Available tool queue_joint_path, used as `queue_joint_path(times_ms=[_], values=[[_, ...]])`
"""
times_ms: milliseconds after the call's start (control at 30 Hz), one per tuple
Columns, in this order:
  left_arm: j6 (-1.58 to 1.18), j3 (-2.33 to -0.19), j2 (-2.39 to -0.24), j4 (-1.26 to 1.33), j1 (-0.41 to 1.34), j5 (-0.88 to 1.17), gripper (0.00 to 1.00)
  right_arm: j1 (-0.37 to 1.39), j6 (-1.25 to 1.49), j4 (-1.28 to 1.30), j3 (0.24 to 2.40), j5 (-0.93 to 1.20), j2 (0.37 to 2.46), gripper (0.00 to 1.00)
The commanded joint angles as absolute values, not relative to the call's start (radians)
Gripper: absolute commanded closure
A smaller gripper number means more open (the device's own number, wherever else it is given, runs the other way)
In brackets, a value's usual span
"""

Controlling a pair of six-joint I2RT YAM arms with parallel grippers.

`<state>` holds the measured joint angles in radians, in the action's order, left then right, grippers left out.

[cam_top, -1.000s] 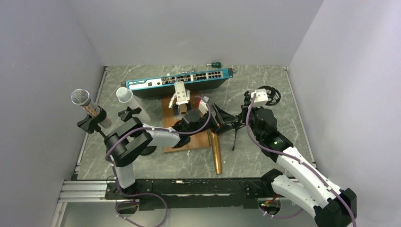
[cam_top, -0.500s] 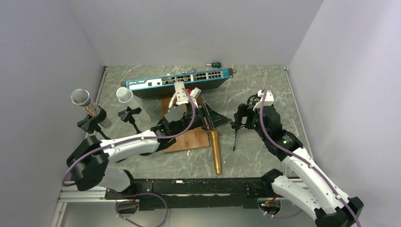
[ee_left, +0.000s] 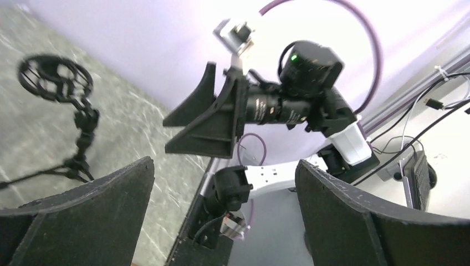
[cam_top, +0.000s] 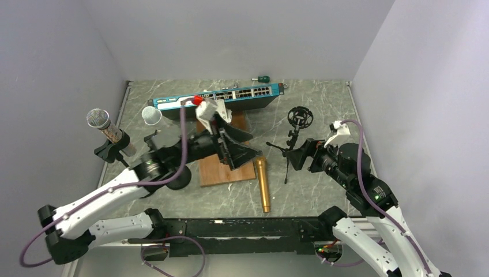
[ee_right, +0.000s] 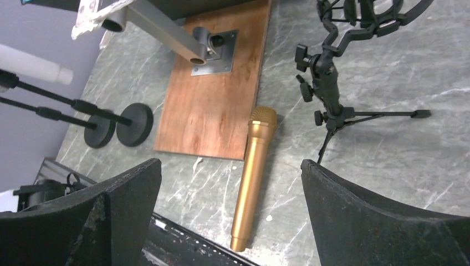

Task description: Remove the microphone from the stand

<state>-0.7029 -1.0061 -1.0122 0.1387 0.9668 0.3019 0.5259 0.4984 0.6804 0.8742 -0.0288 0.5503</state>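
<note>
The gold microphone point(cam_top: 263, 184) lies flat on the table beside the wooden board point(cam_top: 214, 172); in the right wrist view the microphone point(ee_right: 254, 169) lies head away from me. The black tripod stand point(cam_top: 291, 149) stands upright, its shock mount point(cam_top: 300, 115) empty. In the right wrist view the stand point(ee_right: 328, 94) is up on the right. My right gripper point(cam_top: 301, 156) hangs open just right of the stand, holding nothing point(ee_right: 230, 162). My left gripper point(cam_top: 239, 147) is open above the board, aimed toward the right arm point(ee_left: 224, 162), with the stand point(ee_left: 77, 138) at the left in its view.
A blue network switch point(cam_top: 219, 97) lies along the back. A metal bracket point(ee_right: 213, 44) is bolted to the board. Two other microphones, silver point(cam_top: 99, 119) and white point(cam_top: 152, 116), sit in stands at the left, with round bases point(ee_right: 119, 126). A green item point(cam_top: 263, 78) lies at the back.
My right gripper has opened, let go of the stand and drawn back. The stand's mount now sits further left. My left arm has pulled back left and lifted.
</note>
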Motion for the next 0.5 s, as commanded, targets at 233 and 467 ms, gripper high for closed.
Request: queue_joint_path(times_ms=[233, 467], values=[[-0.346, -1.271, -0.830, -0.446, 0.968, 0.023, 0.01, 0.525, 0.541, 0.614, 0.789, 0.094, 0.558, 0.00], [-0.295, -1.394, -0.742, -0.650, 0.968, -0.131, 0.01, 0.523, 0.574, 0.490, 0.687, 0.197, 0.603, 0.00]])
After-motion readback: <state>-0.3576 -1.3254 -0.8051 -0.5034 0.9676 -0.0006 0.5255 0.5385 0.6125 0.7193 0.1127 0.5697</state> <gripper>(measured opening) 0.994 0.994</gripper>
